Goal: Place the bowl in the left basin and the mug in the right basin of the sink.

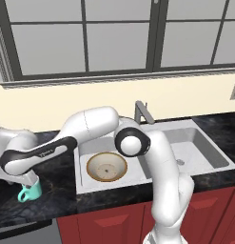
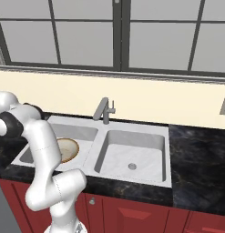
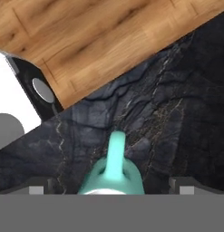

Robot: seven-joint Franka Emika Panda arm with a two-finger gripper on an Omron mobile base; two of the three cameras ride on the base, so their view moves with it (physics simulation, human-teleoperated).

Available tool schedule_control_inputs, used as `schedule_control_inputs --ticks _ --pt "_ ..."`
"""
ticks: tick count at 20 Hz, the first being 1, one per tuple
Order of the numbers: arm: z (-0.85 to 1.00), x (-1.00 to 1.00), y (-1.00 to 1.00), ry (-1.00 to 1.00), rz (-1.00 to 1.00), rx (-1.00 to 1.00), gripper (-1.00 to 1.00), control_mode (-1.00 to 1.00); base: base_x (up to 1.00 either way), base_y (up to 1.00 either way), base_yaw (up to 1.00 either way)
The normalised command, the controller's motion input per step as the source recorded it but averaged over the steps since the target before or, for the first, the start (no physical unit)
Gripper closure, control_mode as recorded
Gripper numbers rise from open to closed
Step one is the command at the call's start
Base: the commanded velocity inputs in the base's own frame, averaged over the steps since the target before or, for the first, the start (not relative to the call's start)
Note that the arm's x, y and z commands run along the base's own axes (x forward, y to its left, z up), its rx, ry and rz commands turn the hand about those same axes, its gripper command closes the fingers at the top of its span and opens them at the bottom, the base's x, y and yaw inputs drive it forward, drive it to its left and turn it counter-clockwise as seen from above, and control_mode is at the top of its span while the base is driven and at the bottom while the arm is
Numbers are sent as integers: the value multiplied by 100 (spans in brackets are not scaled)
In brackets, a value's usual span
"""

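The teal mug [image 1: 34, 192] stands upright on the black counter [image 1: 57, 200], left of the sink [image 1: 152, 129]. My gripper [image 1: 29, 185] hangs straight over it, open. In the hand view the mug [image 3: 114, 167] sits between the two fingertips [image 3: 37, 188], its loop handle pointing up the frame, and the gripper [image 3: 111, 189] is open around it without pinching. The tan-rimmed cream bowl [image 1: 107, 167] lies flat in the left basin [image 1: 90, 147], and the bowl [image 2: 68, 149] is partly hidden behind my arm. The right basin [image 1: 195, 152] holds nothing but its drain.
A grey faucet [image 1: 142, 112] rises at the back middle of the sink. The counter's front edge runs close to the mug, with wood floor [image 3: 86, 31] beyond it. Red cabinet doors [image 2: 132, 214] sit below. More black counter [image 2: 196, 159] lies right of the sink.
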Motion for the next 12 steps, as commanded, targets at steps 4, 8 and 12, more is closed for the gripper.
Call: schedule_control_inputs --ticks 4,8,12 --pt "-15 12 1 -6 0 3 -100 -100 0 0 0" --pt "-9 7 4 0 0 2 -100 -100 0 0 0" --pt "-2 -9 4 3 -1 0 -100 -100 0 0 0"
